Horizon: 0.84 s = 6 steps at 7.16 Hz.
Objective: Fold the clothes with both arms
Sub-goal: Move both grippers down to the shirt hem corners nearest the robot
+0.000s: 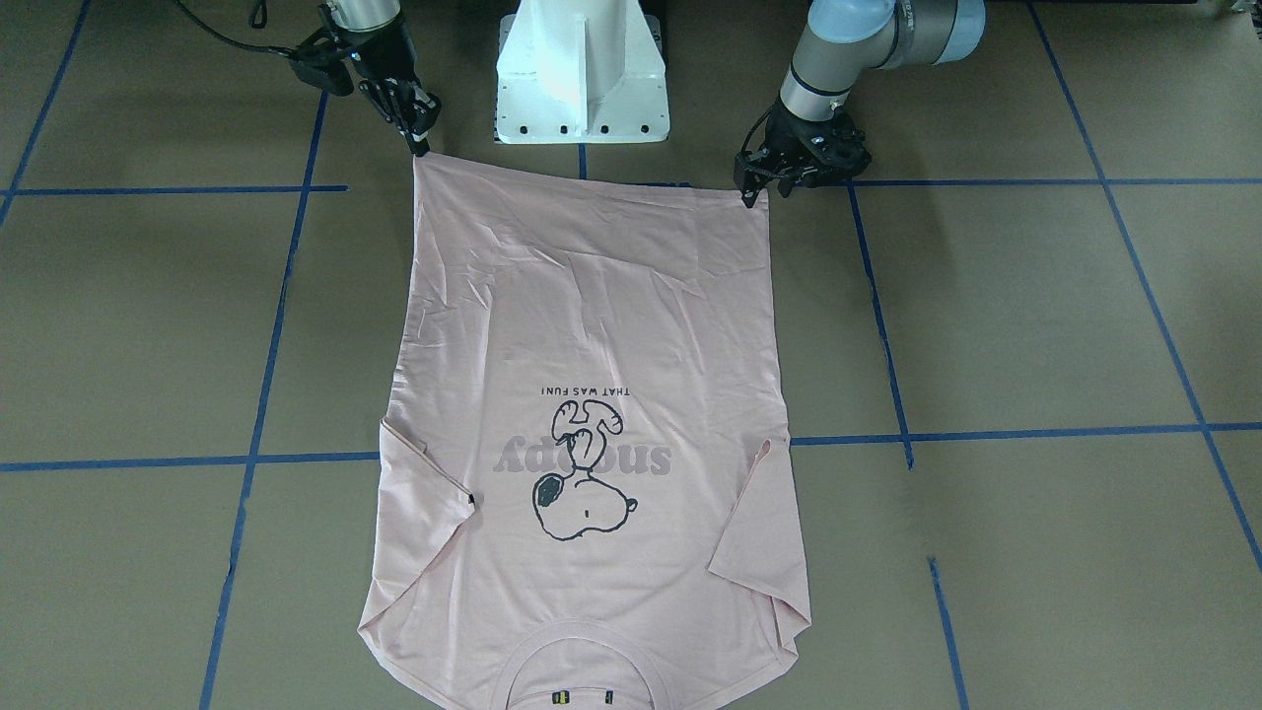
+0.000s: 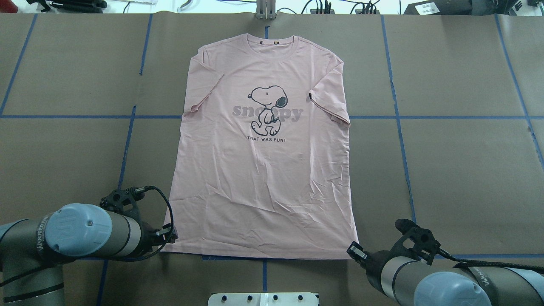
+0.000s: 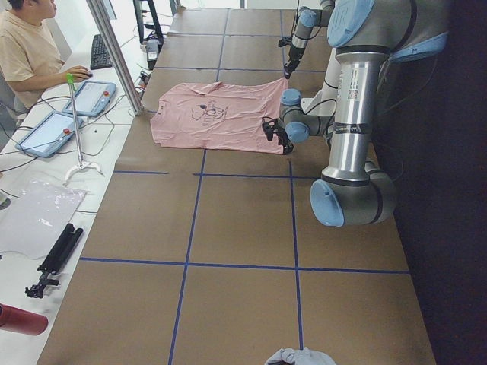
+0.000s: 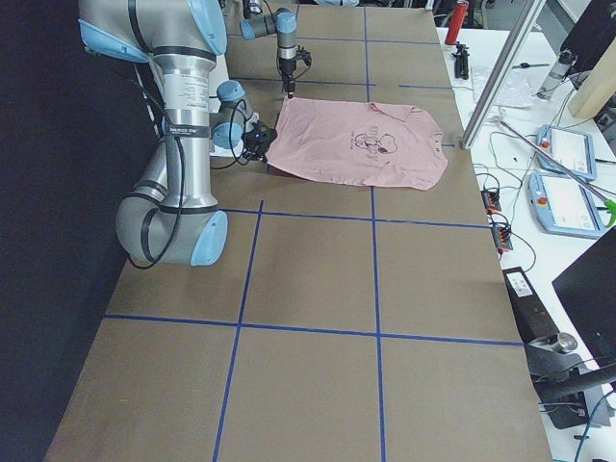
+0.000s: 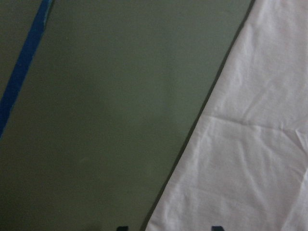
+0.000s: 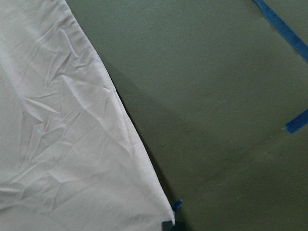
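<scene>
Down at the bottom edge of the left wrist view, shows two dark fingertips [image 5: 122, 228] standing well apart, with the side edge of the pale pink T-shirt [image 5: 250, 144] running up between them; puts the left gripper [image 1: 754, 187], spread, low at a hem corner in the upper right of the front-facing frame. Finds two dark fingertips close together at the bottom centre of the right wrist view, touching the very corner of the cloth; sees the right gripper [image 1: 419, 146] in the upper left of the front-facing frame, fingers drawn together to a point and pinching the other hem corner. Lies flat and print-up on the brown-papered table [image 2: 446, 170], mid-frame in the overhead view, long axis running bottom to top: hem at the bottom, nearest the white pedestal base [image 2: 263, 298], collar at the top. Reads "snoopy" in grey behind a dark cartoon dog, with "THAT WAS FUN!" beneath, upright in the overhead view and upside down in the front-facing one. Carries a small black tag [image 2: 310, 96] on the sleeve at the right of the overhead frame, and a tiny collar label too small to read. Gives, in the exterior left view alone, a person [image 3: 27, 46] in a tan top at the upper left; offers from the wrist views nothing but cloth, table and blue tape [image 5: 24, 72].
</scene>
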### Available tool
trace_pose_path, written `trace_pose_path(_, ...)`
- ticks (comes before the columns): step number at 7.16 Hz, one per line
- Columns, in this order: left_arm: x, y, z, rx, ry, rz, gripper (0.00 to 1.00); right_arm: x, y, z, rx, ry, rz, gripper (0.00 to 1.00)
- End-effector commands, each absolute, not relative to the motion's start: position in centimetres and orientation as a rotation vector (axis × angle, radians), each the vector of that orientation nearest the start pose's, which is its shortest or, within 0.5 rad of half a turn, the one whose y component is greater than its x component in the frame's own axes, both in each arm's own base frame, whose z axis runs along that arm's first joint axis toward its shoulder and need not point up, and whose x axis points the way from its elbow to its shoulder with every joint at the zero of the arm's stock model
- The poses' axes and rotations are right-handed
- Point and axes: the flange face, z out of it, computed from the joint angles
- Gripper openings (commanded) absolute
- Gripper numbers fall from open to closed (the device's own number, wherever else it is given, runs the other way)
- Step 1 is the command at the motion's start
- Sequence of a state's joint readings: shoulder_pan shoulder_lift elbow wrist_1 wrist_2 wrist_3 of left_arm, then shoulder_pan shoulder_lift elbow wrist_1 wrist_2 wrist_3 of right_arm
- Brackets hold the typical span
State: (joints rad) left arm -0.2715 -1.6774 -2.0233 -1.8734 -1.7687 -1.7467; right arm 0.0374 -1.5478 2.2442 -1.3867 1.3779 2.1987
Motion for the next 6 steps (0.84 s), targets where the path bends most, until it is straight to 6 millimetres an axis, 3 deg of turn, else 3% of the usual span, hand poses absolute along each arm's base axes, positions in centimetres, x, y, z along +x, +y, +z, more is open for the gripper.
trace_pose_path(1, 47.40, -23.76, 36.83, -0.154, 0.861, -0.310, 0.59, -44.36, -16.87, 32.12, -0.086, -0.912, 0.703, 0.00)
trace_pose_path(5, 47.88, -23.22, 37.42, -0.156, 0.849, -0.292, 0.55, -44.35, -16.94, 32.25, -0.084, -0.909, 0.704, 0.00)
trace_pose_path(6, 47.88, -23.22, 37.42, -0.156, 0.848, -0.292, 0.49, -44.35, -16.94, 32.25, -0.084, -0.909, 0.704, 0.00)
